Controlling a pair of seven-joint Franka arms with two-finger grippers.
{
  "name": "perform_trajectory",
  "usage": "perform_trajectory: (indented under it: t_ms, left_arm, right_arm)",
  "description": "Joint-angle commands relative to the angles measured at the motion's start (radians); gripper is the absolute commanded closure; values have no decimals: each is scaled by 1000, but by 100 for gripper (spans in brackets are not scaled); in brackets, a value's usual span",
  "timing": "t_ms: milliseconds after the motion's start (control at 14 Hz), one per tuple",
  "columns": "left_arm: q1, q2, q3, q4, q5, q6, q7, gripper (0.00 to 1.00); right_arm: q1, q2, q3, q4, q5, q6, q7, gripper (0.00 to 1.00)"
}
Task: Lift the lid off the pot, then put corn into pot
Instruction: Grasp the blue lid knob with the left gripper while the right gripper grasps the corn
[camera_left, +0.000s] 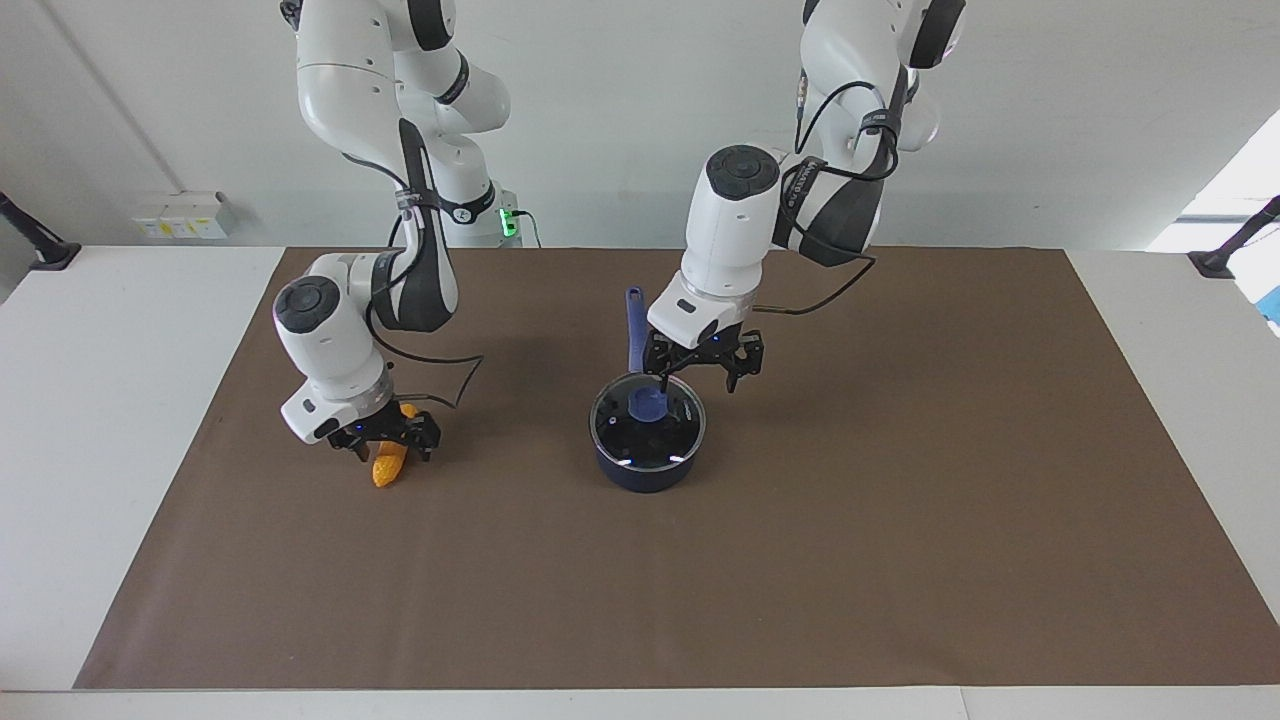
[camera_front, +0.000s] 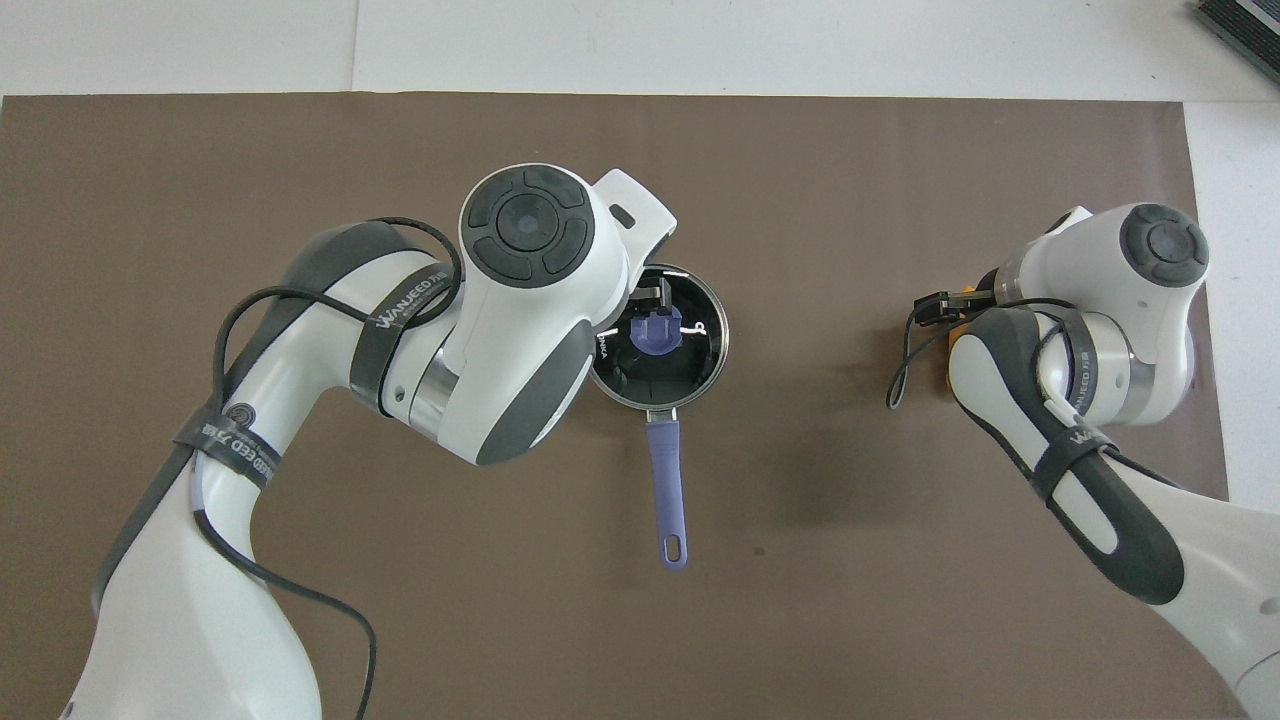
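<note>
Facing view: taken from high across the table, looking toward both arm bases and the wall; the whole brown mat (camera_left: 700, 560) is covered at middle range. Overhead view: taken from above the robots' end, looking steeply down and forward, closer in; the arms enter from the bottom edge. Shared by both, half a turn apart: the mat and the pot (camera_left: 647, 432) (camera_front: 655, 338).

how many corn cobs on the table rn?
1. The corn lies on the brown mat toward the right arm's end, partly covered by the right gripper. None shows inside the lidded pot.
</note>
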Motion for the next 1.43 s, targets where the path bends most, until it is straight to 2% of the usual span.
perform_trajectory:
  t_ms: [0, 214, 500, 571, 643, 714, 786, 857, 1357]
  left_arm:
    - [-20, 20, 16, 36, 22, 27, -54, 0]
    - [-45, 92, 16, 119, 23, -6, -96, 0]
    - [-48, 95, 16, 119, 19, 7, -186, 0]
    - [-51, 98, 16, 119, 23, 3, -186, 0]
    - [-75, 109, 16, 117, 28, 6, -188, 0]
    - [-80, 121, 16, 119, 39, 9, -195, 0]
    - [-85, 142, 20, 120, 42, 12, -206, 0]
    - [-94, 156, 20, 125, 55, 13, -218, 0]
    - [-105, 163, 23, 129, 68, -6, -229, 0]
  right_arm:
    - [-31, -9, 5, -22, 10, 20, -39, 0]
    - [-28, -10, 6, -22, 10, 19, -29, 0]
    - [-28, -10, 6, -31, 10, 17, -38, 0]
    - [-27, -9, 6, -37, 10, 19, -39, 6]
    - [-25, -10, 6, -42, 10, 19, -39, 17]
    - [-25, -10, 6, -42, 10, 20, -44, 37]
    - [-25, -10, 6, -42, 10, 19, -42, 89]
    - [-24, -10, 6, -42, 11, 17, -21, 100]
    - [-21, -9, 6, -36, 10, 8, -19, 100]
